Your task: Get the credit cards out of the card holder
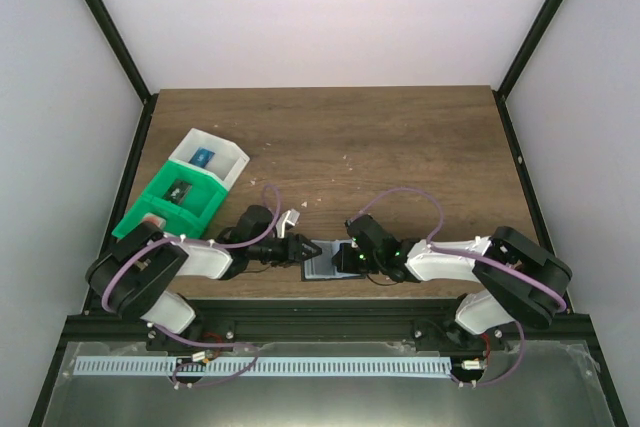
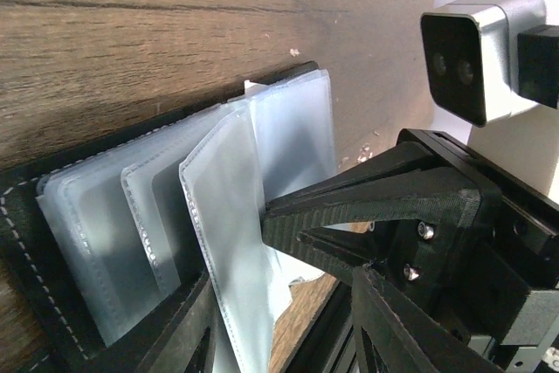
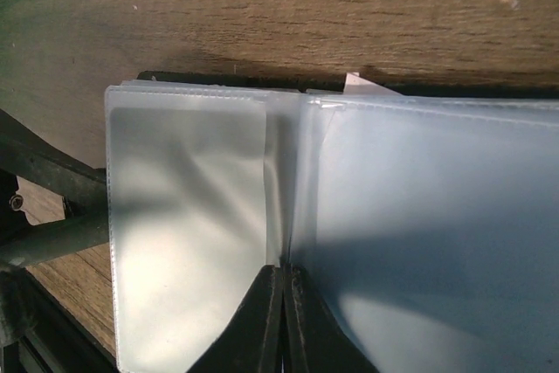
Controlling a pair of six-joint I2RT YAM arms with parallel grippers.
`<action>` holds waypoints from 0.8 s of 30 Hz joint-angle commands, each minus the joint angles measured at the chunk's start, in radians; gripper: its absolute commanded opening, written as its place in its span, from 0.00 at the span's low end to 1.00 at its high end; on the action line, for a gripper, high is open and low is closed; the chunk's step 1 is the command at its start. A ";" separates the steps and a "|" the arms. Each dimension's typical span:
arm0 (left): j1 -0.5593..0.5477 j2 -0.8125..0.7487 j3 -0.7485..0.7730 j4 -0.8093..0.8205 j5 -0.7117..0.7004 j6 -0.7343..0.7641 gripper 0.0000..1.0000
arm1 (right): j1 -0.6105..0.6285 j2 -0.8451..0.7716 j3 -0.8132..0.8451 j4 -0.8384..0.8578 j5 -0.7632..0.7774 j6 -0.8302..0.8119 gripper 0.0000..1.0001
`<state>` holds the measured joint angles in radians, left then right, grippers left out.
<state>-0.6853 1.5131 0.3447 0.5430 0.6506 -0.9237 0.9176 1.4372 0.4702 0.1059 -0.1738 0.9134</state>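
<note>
A green bin [image 1: 135, 210] and a white bin [image 1: 238, 162] sit side by side at the left edge of the table [image 1: 400, 137]. Right of them, the left gripper [image 1: 305, 247] reaches to the left end of the card holder [image 1: 323, 269]. The holder lies open and flat at the middle of the near edge, its clear sleeves [image 3: 188, 216] fanned up. The left fingers [image 2: 175, 338] stand apart with a raised sleeve between them. They do not pinch it. From the right, the right gripper [image 3: 281, 279] is clenched, its joined tips pressing into the fold between two sleeves.
</note>
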 commanded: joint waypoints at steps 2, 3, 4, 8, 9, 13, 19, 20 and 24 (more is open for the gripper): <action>-0.003 -0.022 -0.010 0.044 0.033 -0.031 0.45 | -0.001 -0.019 -0.012 -0.031 -0.023 -0.001 0.07; -0.003 -0.024 -0.010 0.044 0.036 -0.036 0.45 | 0.000 -0.028 -0.010 -0.036 -0.022 -0.003 0.08; -0.004 -0.028 -0.010 0.071 0.038 -0.040 0.45 | 0.000 -0.037 -0.008 -0.040 -0.020 -0.004 0.08; -0.013 -0.043 0.004 0.059 0.032 -0.040 0.45 | 0.000 -0.072 -0.009 -0.063 -0.002 -0.005 0.09; -0.015 -0.043 0.010 0.058 0.032 -0.038 0.45 | 0.000 -0.081 -0.009 -0.068 0.002 -0.007 0.09; -0.020 -0.039 0.018 0.031 0.034 -0.041 0.45 | -0.001 -0.109 -0.012 -0.092 0.016 -0.010 0.11; -0.044 -0.036 0.045 0.035 0.034 -0.054 0.46 | -0.001 -0.185 -0.002 -0.163 0.068 -0.027 0.11; -0.052 -0.033 0.053 0.036 0.034 -0.056 0.46 | 0.000 -0.204 -0.002 -0.176 0.077 -0.028 0.11; -0.082 0.000 0.089 0.043 0.032 -0.066 0.46 | 0.000 -0.283 -0.008 -0.231 0.120 -0.026 0.12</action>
<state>-0.7429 1.4860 0.3923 0.5529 0.6727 -0.9787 0.9176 1.2278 0.4683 -0.0490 -0.1219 0.8978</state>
